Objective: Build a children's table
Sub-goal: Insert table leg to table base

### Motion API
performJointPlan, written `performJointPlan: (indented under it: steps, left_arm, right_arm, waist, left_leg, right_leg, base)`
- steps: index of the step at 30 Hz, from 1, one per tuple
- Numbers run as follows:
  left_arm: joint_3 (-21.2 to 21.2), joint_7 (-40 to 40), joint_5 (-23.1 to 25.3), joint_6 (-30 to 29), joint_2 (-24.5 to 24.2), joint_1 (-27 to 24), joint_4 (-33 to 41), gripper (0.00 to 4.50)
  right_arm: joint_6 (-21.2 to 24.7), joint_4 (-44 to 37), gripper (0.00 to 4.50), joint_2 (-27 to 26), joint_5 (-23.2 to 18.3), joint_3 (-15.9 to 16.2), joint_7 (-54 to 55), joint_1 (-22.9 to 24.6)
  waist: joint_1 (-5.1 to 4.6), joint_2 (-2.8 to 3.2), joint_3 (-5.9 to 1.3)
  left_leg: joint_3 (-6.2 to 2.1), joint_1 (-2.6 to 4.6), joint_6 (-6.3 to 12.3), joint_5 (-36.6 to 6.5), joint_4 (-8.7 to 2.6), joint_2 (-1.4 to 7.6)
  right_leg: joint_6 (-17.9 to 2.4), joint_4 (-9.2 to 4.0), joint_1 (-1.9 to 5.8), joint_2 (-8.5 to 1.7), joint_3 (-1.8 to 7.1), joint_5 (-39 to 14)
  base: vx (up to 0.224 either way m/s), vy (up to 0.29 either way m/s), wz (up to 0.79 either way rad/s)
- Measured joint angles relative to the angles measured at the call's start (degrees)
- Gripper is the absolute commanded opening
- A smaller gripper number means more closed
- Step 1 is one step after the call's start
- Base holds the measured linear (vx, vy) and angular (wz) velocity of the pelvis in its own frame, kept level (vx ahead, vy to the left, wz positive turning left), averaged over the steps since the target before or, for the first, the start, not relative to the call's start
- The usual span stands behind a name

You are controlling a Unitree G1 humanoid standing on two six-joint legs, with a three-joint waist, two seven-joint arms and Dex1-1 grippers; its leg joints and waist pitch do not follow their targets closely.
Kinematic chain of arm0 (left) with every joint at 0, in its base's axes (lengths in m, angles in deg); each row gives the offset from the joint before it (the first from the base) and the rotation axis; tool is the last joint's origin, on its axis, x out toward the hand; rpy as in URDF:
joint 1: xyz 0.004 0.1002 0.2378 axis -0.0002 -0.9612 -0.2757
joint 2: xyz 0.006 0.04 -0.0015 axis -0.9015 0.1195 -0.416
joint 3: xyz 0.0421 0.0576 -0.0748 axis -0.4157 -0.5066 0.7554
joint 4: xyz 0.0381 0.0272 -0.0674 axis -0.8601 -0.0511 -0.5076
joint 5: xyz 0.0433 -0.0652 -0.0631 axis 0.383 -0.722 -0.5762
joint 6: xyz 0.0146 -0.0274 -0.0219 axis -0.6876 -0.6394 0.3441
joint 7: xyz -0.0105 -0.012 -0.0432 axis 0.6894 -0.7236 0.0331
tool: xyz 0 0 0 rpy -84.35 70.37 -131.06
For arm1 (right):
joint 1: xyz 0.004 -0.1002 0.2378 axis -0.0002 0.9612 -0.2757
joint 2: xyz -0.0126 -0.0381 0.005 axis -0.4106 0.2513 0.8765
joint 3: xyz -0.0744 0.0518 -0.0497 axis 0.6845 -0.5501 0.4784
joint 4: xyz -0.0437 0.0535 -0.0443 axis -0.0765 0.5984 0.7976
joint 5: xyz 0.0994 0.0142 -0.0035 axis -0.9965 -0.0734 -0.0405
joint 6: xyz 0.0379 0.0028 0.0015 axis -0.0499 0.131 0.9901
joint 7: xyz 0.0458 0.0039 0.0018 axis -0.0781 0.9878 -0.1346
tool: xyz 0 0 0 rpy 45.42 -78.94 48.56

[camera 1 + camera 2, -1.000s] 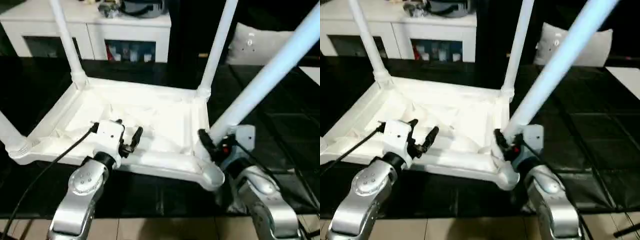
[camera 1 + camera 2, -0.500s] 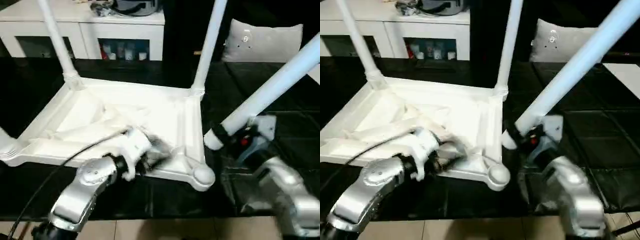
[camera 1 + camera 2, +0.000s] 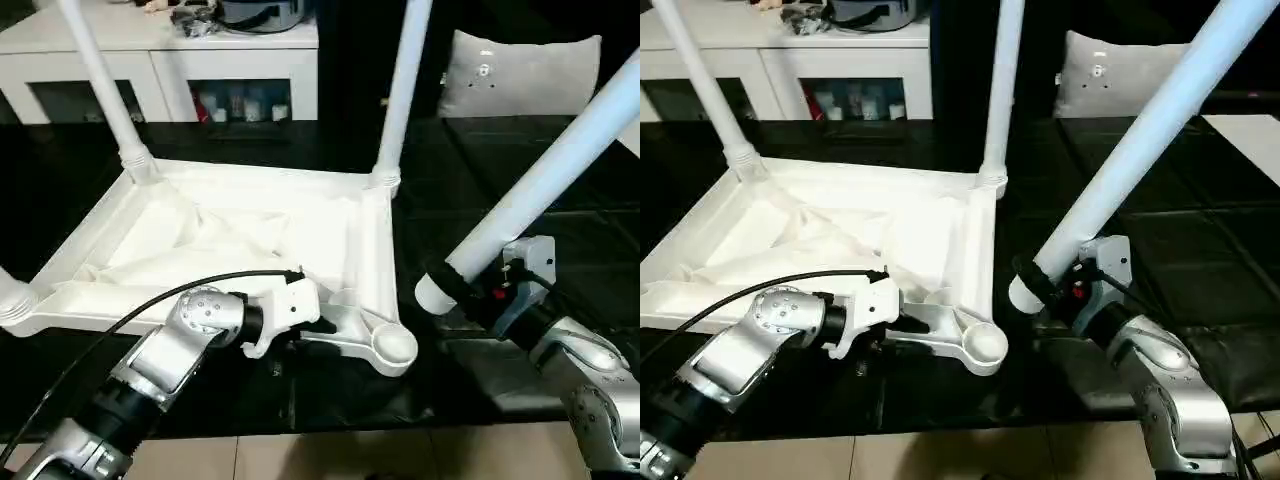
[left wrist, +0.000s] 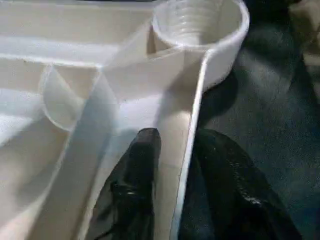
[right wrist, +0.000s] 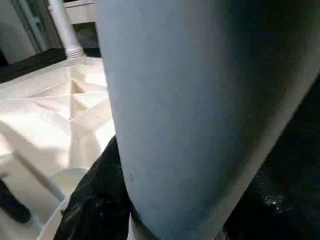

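The white tabletop [image 3: 250, 230] lies upside down on the black mat, ribs up. Legs stand in three corner sockets: far left [image 3: 100, 80], far right [image 3: 400, 90] and near left [image 3: 12, 298]. The near right socket [image 3: 393, 345] is empty, seen close in the left wrist view [image 4: 200, 22]. My left gripper [image 3: 300, 335] is clamped over the front rim just beside that socket, one finger [image 4: 135, 185] inside the wall and one outside. My right gripper [image 3: 470, 290] is shut on the fourth leg [image 3: 540, 180], which slants up to the right, its lower end hanging right of the empty socket.
A white cabinet [image 3: 180, 50] stands at the back left and a grey pillow [image 3: 520, 70] at the back right. A black cable [image 3: 120, 320] runs along my left forearm. Tiled floor [image 3: 350, 455] shows at the near edge of the mat.
My left gripper swung from over the tabletop's middle to the front rim by the near right socket and closed on it. The right gripper drew the leg's end rightward off that corner. The camera shifted.
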Motion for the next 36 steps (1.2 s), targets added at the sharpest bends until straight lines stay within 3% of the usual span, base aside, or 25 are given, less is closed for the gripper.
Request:
performJointPlan:
  steps: [4, 11, 17, 22, 26, 30, 36]
  left_arm:
    - [-0.03, -1.51, 0.22, 0.81, -0.10, 0.50, -1.31, 0.93]
    - [1.23, -4.23, -2.37, -3.23, 0.16, 1.23, -2.13, 0.47]
    - [1.99, -0.72, -1.98, -8.49, 1.44, 1.94, -2.12, 0.18]
    - [5.11, 4.81, -1.93, -15.47, 2.31, 1.09, -0.07, 0.01]
    - [5.70, 6.51, -1.47, -15.91, 1.84, -0.13, 1.90, 0.00]
    - [5.16, 7.35, 0.74, -9.61, 1.39, -0.56, 1.17, 0.00]
    - [4.96, 7.73, 1.83, -5.87, 1.37, -1.11, 0.65, 0.00]
  right_arm:
    - [0.36, -0.72, 1.91, 0.13, -0.12, 0.29, -0.56, 0.83]
    - [1.78, -1.33, 1.91, 0.92, -0.70, 1.68, -2.45, 0.30]
    - [2.24, -0.81, 1.91, 0.83, -0.64, 4.37, -3.68, -6.06]
    - [4.59, 2.07, 1.91, 1.00, 0.79, 8.05, -5.05, -11.03]
    - [5.82, 6.94, 1.91, 2.48, 3.03, 10.98, -6.51, -14.23]
    - [5.83, 10.27, 1.91, 2.67, 4.33, 12.39, -7.80, -16.23]
    - [5.84, 13.14, 1.91, 1.95, 4.77, 13.85, -9.29, -19.22]
  waist:
    - [-0.11, 0.47, -0.10]
    - [-0.16, 0.45, -0.10]
    - [-0.91, 0.46, -0.11]
    - [-2.15, 0.35, -0.07]
    - [-1.36, 0.02, -0.01]
    - [-0.07, -0.22, 0.10]
    - [0.31, -0.24, 0.10]
  left_leg:
    - [0.07, 0.00, -0.01, 0.01, 0.00, 0.05]
    - [0.08, -0.02, -0.04, 0.02, -0.01, 0.12]
    - [0.15, 0.00, -0.04, 0.02, -0.02, 0.17]
    - [0.14, -0.02, -0.07, 0.05, -0.02, 0.31]
    - [-0.10, -0.14, -0.17, 0.18, -0.03, 0.46]
    - [-0.04, -0.21, -0.08, 0.41, -0.03, 0.74]
    - [0.16, -0.12, -0.41, 0.62, -0.26, 1.01]
  right_leg:
    - [-0.02, 0.02, 0.00, 0.00, -0.01, 0.01]
    - [-0.02, 0.09, -0.05, 0.01, -0.09, 0.01]
    - [-0.06, 0.08, -0.06, 0.01, -0.14, 0.03]
    - [-0.13, 0.07, -0.09, 0.03, -0.38, 0.06]
    - [-0.28, 0.06, -0.04, 0.01, -0.87, -0.04]
    - [-0.37, 0.10, -0.03, 0.02, -1.12, -0.07]
    - [-0.49, 0.22, -0.04, 0.02, -1.26, -0.12]
  base:
    - [0.000, 0.000, 0.00]
    - [0.000, 0.000, 0.00]
    - [0.000, 0.000, 0.00]
    - [0.000, 0.000, 0.00]
    - [0.000, 0.000, 0.00]
    - [0.000, 0.000, 0.00]
    - [0.000, 0.000, 0.00]
